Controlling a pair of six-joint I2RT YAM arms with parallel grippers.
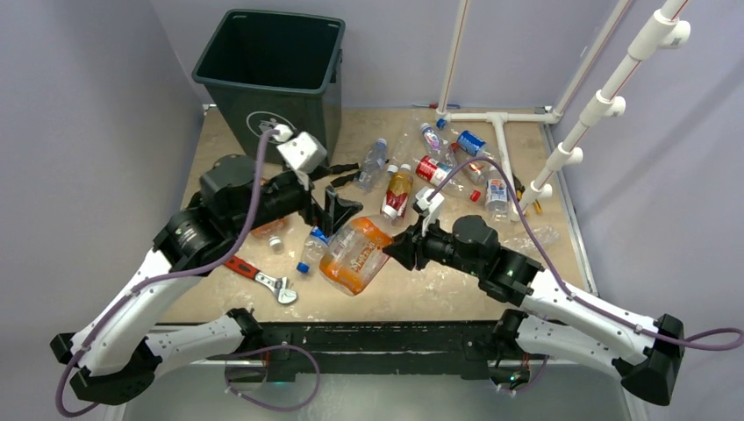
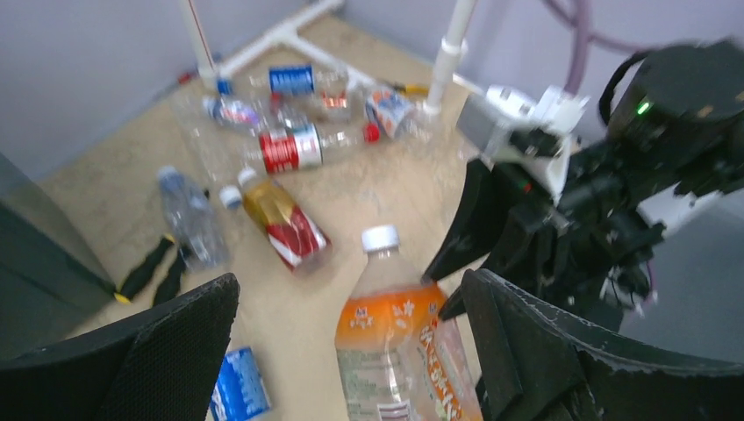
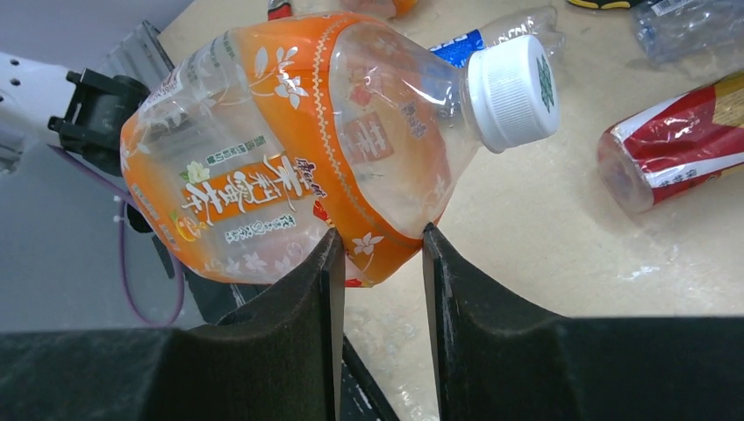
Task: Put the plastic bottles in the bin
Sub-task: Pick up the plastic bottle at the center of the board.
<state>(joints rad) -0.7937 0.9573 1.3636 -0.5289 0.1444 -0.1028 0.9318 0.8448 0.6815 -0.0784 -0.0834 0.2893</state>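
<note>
I see soft, even light from above and only faint shadows on the table (image 1: 439, 285). My left wrist view is blurry. The orange bottle (image 3: 263, 149) shines a little.

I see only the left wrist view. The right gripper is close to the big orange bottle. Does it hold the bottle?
Observer: Yes. In the right wrist view, the right gripper is pinching the orange bottle at its lower edge.
Operator: Good. Where is the opening of the bin?
Observer: In the top view, the bin stands upright at the far left, beyond the left gripper. Its opening faces up.
</note>
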